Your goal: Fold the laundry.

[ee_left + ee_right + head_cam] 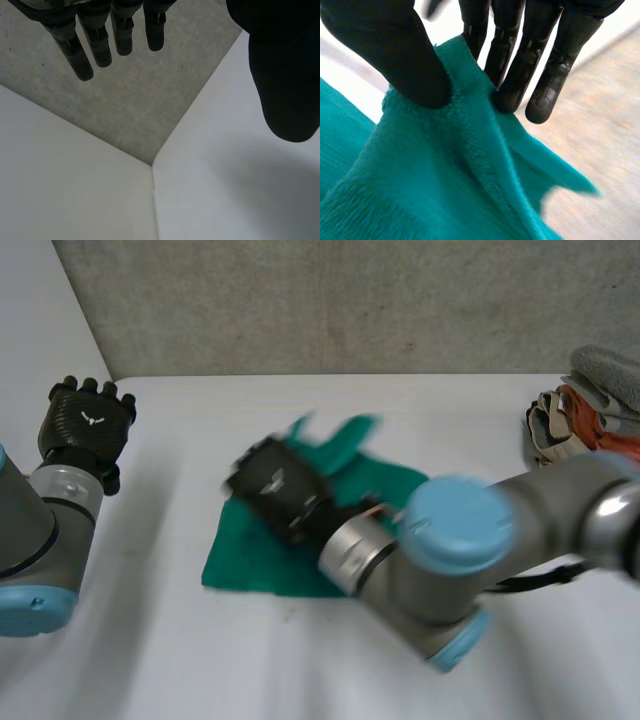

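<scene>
The green cloth (245,558) lies mid-frame on the white counter (150,660). The right robot hand (275,485) pinches its upper edge between thumb and fingers. The left robot hand (85,425), upper left, is spread and empty. The cloth looks soft and floppy, so it is best held by its corners

Bare table (180,660) front and left; green cloth (240,555) mid-table; laundry pile (590,415) crowds far right; wall (350,300) behind.

Grey arms (560,502), light-blue caps (455,523), black fingers (98,44)
</scene>
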`<action>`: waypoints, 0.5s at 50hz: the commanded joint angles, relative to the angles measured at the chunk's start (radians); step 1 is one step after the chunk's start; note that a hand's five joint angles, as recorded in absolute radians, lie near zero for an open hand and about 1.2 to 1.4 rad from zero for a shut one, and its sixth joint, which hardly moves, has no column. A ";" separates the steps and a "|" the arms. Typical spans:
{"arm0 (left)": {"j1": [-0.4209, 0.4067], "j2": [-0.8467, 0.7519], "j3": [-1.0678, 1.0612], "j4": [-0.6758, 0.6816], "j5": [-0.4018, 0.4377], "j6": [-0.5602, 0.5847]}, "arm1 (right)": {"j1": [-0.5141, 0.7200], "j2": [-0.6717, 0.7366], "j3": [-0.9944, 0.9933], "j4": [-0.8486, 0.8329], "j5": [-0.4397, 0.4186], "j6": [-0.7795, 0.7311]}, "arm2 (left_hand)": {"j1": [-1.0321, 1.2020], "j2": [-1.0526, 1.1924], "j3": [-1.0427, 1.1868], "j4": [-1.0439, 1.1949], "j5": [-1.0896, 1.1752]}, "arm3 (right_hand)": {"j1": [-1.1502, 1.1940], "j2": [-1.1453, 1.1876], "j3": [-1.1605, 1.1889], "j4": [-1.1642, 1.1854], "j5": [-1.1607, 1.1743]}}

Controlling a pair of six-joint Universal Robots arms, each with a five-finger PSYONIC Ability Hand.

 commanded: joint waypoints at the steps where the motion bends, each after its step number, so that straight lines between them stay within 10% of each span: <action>1: -0.018 -0.005 -0.018 -0.001 0.004 -0.029 | 0.036 0.134 -0.056 0.002 0.000 0.005 | -0.023 -0.025 -0.032 -0.028 -0.046 | -0.761 -0.948 -0.963 -0.962 -0.943; 10: -0.162 -0.013 0.006 0.003 0.038 -0.035 | -0.115 -0.099 0.101 0.126 0.299 0.208 | -0.023 -0.024 -0.031 -0.027 -0.046 | -0.761 -0.948 -0.963 -0.962 -0.943; 21: -0.348 -0.091 0.040 0.005 0.053 -0.063 | -0.303 -0.195 0.385 0.231 0.256 0.245 | -0.023 -0.025 -0.032 -0.028 -0.046 | -0.751 -0.938 -0.953 -0.953 -0.934; 25: -0.351 -0.104 0.044 0.005 0.053 -0.060 | -0.361 -0.173 0.402 0.218 0.250 0.246 | -0.023 -0.025 -0.032 -0.028 -0.046 | 0.196 0.008 -0.007 -0.006 0.013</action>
